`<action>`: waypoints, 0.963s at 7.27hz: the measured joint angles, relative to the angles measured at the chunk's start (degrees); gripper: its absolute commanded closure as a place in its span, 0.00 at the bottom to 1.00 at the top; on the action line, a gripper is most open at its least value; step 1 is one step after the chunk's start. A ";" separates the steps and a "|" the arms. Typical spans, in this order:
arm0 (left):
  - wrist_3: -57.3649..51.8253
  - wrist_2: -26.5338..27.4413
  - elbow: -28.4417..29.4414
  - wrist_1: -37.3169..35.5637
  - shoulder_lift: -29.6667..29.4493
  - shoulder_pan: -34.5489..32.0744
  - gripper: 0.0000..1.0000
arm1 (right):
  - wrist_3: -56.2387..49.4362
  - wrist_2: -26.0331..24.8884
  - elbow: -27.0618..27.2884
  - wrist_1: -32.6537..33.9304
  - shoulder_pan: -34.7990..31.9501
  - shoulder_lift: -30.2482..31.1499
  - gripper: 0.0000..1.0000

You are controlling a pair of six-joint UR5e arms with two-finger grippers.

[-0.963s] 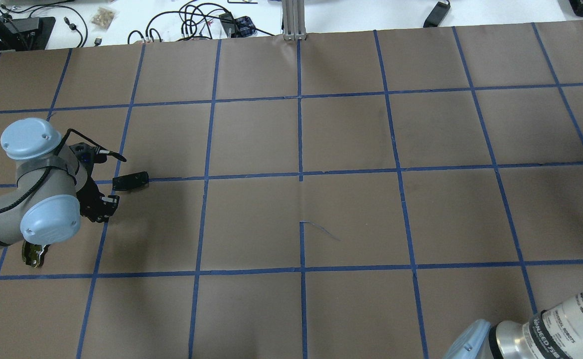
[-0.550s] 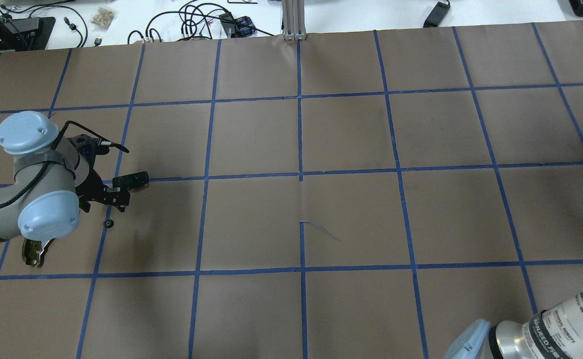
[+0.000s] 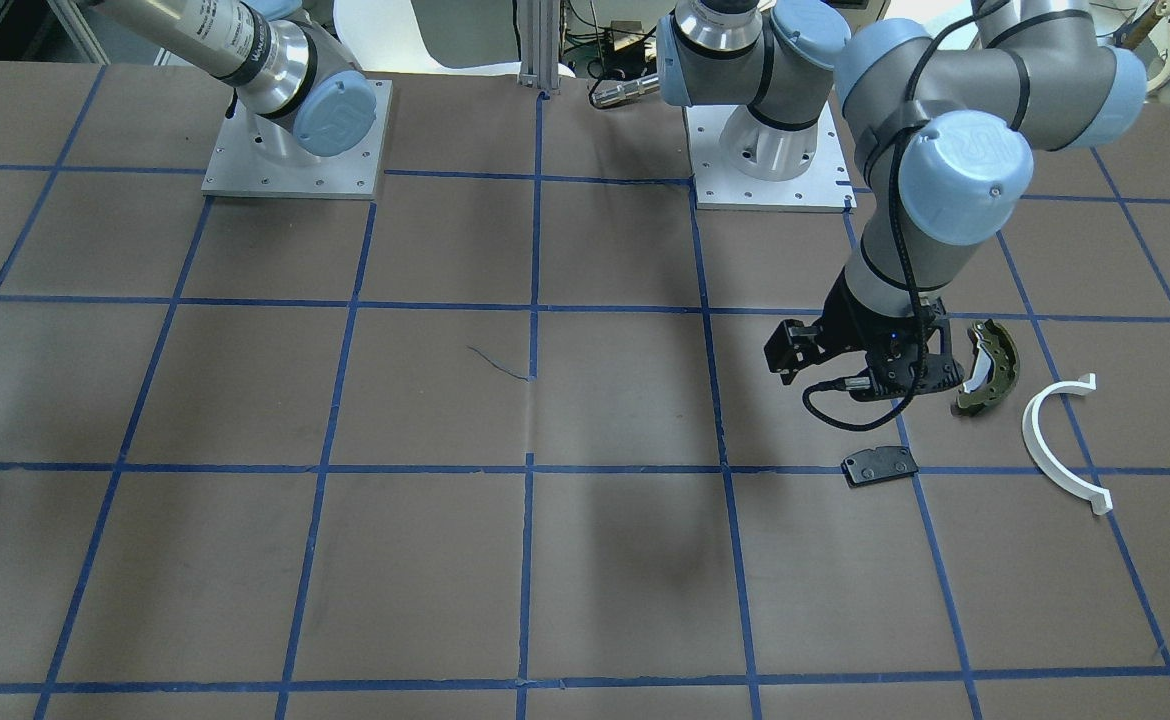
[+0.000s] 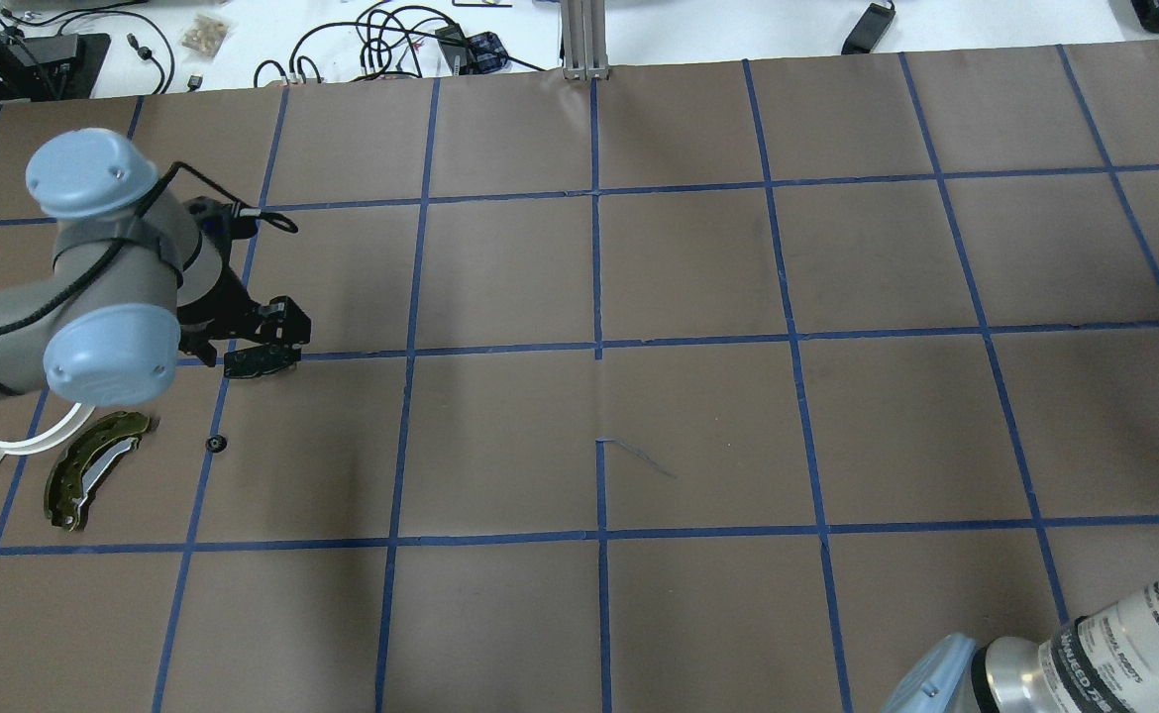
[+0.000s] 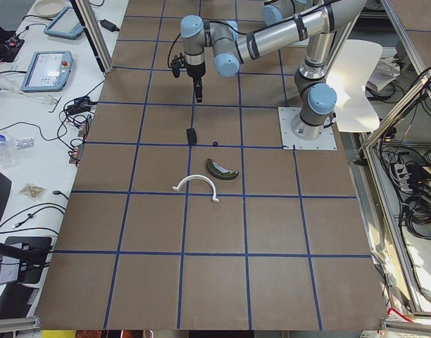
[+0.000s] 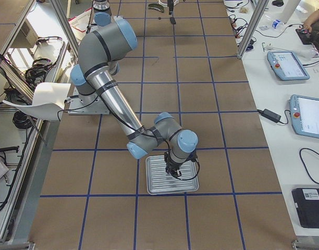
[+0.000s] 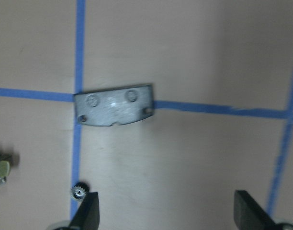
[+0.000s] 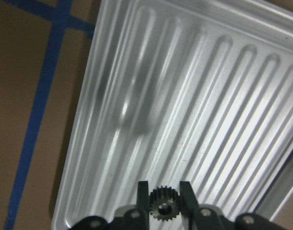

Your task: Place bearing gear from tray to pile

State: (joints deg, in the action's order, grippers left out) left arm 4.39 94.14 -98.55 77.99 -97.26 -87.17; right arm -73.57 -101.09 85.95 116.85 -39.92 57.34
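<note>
My right gripper [image 8: 162, 191] is shut on a small dark bearing gear [image 8: 162, 207], held just above a ribbed metal tray [image 8: 194, 96]; it also shows in the exterior right view [image 6: 172, 173]. The pile lies at the table's left: an olive brake shoe [image 4: 89, 470], a white half-ring arc [image 4: 35, 441] and a flat black plate [image 4: 253, 366]. Another small gear [image 4: 214, 444] lies on the table beside them. My left gripper [image 4: 272, 322] hangs open and empty above the black plate [image 7: 114, 105], with that gear [image 7: 78, 192] by its left finger.
The brown paper table carries a blue tape grid. The tray [image 6: 159, 183] sits at the table's right end, far from the pile [image 5: 201, 172]. Cables and boxes lie beyond the far edge [image 4: 391, 40]. The arm base plates [image 3: 290, 140] stand at the robot's side.
The left gripper has let go of a small gear, which now lies on the table, and has drawn away towards the far side over the black plate. The brake shoe and arc are uncovered.
</note>
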 measured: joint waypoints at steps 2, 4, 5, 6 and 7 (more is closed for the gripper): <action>2.55 -3.22 11.30 11.91 1.44 -5.16 0.00 | 4.07 1.32 0.13 -4.07 -4.42 4.42 1.00; 2.28 -3.96 14.77 13.02 2.02 -7.04 0.00 | 11.39 6.84 0.98 -9.28 -8.23 7.42 1.00; 2.13 -3.68 14.80 12.01 2.31 -7.21 0.00 | 15.74 8.15 2.26 -10.58 -10.78 8.70 1.00; 2.06 -3.53 14.81 11.44 2.71 -7.25 0.00 | 20.96 8.77 4.53 -11.08 -13.92 10.71 1.00; 2.04 -3.47 14.81 11.20 3.13 -7.25 0.00 | 27.10 9.69 7.88 -11.08 -17.54 13.37 1.00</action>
State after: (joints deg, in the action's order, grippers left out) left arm 6.43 90.67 -83.74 89.19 -94.13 -94.42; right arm -46.47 -91.40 93.82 105.77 -57.46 70.70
